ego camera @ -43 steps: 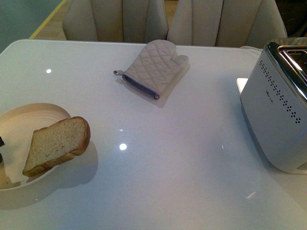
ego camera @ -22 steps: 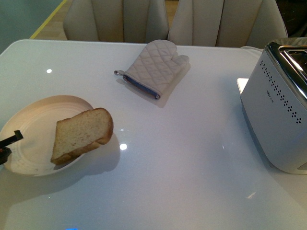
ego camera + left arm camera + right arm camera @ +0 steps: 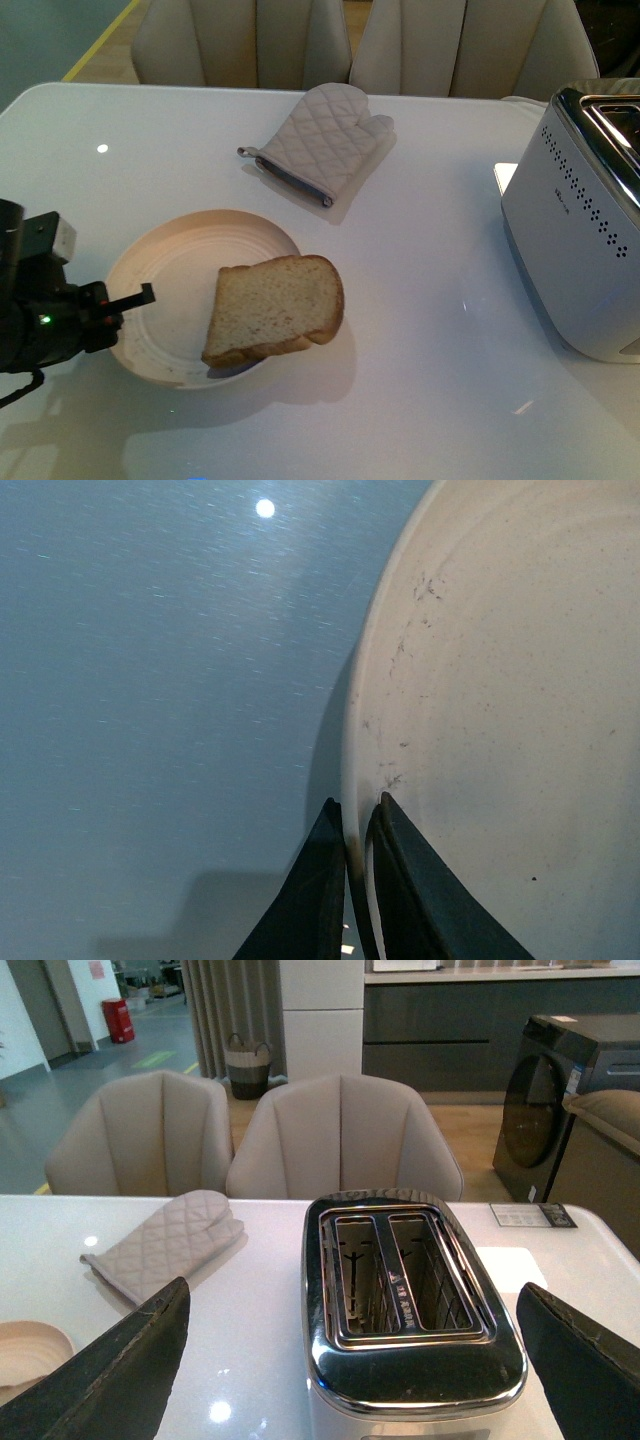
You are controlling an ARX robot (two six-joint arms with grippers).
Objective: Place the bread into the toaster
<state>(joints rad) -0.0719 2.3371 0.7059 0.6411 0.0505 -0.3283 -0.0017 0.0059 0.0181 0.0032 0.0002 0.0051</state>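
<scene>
Pinching the rim of the round cream ceramic plate (image 3: 180, 270), the left gripper (image 3: 146, 293) has its two black fingers nearly shut, one on each face of the rim. The left wrist view shows them straddling the plate's edge with nothing else between them.

The thick slice of light-brown bread with a golden crust (image 3: 275, 308) lies on the plate's opposite side from that grip. Its rounded top hangs past the rim over the glossy white table (image 3: 400, 380).

The boxy white toaster with a chrome top (image 3: 575, 230) stands well apart from the plate, beyond the bread's side of it. The quilted grey oven mitt (image 3: 325, 140) lies beyond the plate's far edge, near but not touching.

The right gripper (image 3: 352, 1295) is well apart from the plate, spread wide and empty, with both toaster slots in its camera's sight.

The task looks barely begun, since the bread is not yet grasped. I think the overhang is the main risk: any tilt or jerk of the plate could slide the slice off onto the table.

A pinch on so thin a rim may also slip or let the plate swivel. Later, a thick slice entering askew could catch on the chrome lip of a slot.
</scene>
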